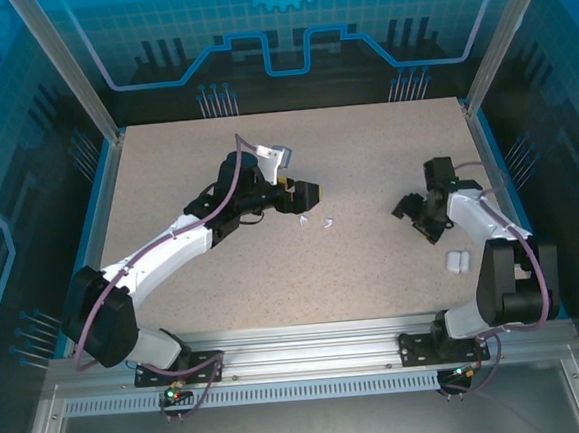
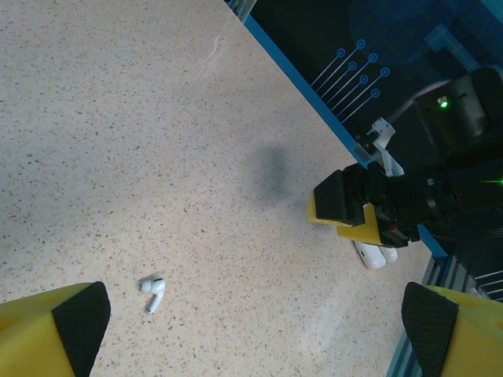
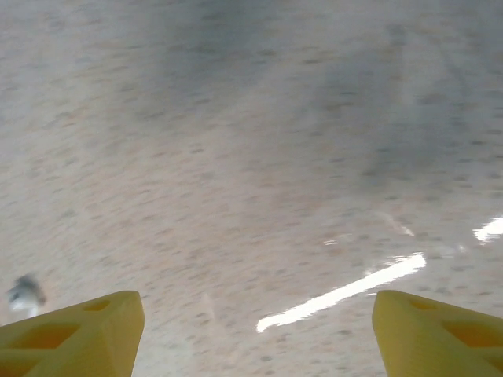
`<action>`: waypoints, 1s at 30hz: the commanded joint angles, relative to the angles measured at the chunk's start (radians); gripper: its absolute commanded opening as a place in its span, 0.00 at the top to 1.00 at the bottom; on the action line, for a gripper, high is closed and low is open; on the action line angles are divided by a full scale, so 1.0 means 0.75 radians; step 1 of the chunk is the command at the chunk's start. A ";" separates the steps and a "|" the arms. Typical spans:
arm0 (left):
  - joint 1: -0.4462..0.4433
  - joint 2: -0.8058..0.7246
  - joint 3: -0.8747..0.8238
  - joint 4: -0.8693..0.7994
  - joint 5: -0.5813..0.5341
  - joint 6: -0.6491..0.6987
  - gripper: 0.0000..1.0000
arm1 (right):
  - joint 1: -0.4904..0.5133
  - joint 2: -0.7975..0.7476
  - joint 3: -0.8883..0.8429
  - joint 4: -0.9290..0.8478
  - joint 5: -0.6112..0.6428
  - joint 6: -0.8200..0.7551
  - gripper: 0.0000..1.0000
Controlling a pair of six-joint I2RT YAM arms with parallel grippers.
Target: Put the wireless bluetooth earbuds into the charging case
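Step in hand looks like the right gripper grabbing the charging case. The left gripper (image 2: 255, 323) hangs over the first earbud with jaws spread as wide as they go, holding nothing. The bud lies flat on the table (image 2: 118, 118), around mid-table and much nearer one pad (image 2: 78, 320) than the middle. I'd later slide sideways to centre it, drop low, then pinch across the stem (it's tiny, easy to flick away). Its long axis runs roughly up-down in the left wrist view, bulb end far, stem tip toward the camera. The right gripper (image 3: 259, 334) is open and empty too, and the charging case (image 1: 458, 260) sits near that arm's base.
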 commanded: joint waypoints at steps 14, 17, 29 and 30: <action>-0.088 0.058 0.168 -0.086 -0.018 0.085 0.01 | -0.634 -0.099 -0.056 -0.191 0.194 -0.040 0.04; -0.101 0.065 0.176 -0.077 -0.020 0.085 0.01 | -0.700 -0.002 -0.056 -0.147 0.144 -0.047 0.04; -0.104 0.076 0.225 -0.111 -0.025 0.133 0.01 | -0.469 0.113 -0.100 -0.041 -0.015 -0.055 0.12; -0.104 0.074 0.221 -0.107 -0.024 0.131 0.01 | -0.436 0.112 -0.105 -0.036 -0.025 -0.047 0.12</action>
